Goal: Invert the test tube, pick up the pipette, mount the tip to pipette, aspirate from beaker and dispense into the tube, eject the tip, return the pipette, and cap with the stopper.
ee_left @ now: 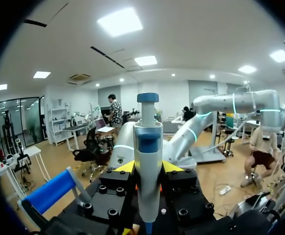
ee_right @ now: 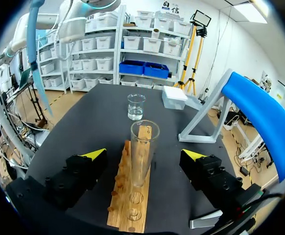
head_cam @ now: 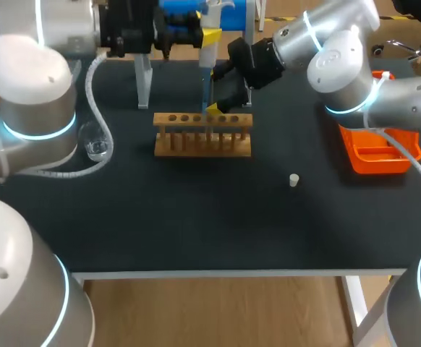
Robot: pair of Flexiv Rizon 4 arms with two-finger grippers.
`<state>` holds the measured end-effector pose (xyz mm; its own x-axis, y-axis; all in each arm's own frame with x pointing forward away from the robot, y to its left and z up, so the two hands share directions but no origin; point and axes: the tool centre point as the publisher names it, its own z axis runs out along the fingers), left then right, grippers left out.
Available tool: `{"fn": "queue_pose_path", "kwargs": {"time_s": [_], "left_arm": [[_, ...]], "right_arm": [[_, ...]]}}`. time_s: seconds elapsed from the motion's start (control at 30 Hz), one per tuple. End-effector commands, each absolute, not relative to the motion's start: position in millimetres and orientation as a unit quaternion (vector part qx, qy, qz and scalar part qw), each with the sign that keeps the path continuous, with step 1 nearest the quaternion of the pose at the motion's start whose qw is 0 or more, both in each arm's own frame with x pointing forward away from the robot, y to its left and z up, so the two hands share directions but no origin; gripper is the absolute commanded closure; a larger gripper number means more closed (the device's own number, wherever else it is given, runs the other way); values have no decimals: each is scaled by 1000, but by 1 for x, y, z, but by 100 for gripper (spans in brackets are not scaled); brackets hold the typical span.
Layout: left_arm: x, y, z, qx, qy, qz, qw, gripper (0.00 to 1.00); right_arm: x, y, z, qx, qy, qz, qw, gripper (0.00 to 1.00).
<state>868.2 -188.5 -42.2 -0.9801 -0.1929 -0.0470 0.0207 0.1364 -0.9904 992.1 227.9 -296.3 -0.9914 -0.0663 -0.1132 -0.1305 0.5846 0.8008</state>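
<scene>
The pipette (ee_left: 147, 147) is clamped tip-down by the left pincer (ee_left: 148, 167); the racked tube (ee_right: 143, 142) is flanked, mouth-up for filling, by the open right pincer (ee_right: 143, 155).

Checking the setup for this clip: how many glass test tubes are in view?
1. The clear glass test tube stands upright in the wooden rack, between the open fingers of the right gripper. No others visible.
</scene>
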Motion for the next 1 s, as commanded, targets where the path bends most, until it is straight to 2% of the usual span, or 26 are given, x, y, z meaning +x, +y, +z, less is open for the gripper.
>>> {"fn": "queue_pose_path", "kwargs": {"time_s": [0.03,0.57,0.83,1.0], "left_arm": [[866,-184,-45,-54,743,-662,81,100],[866,-184,-45,-54,743,-662,81,100],[858,-192,-82,-52,756,-647,76,100],[851,-196,-95,-36,750,-653,96,100]], "right_arm": [[992,227,-296,-56,890,452,35,0],[992,227,-296,-56,890,452,35,0],[992,227,-296,-56,890,452,35,0],[992,227,-296,-56,890,452,35,0]]}}
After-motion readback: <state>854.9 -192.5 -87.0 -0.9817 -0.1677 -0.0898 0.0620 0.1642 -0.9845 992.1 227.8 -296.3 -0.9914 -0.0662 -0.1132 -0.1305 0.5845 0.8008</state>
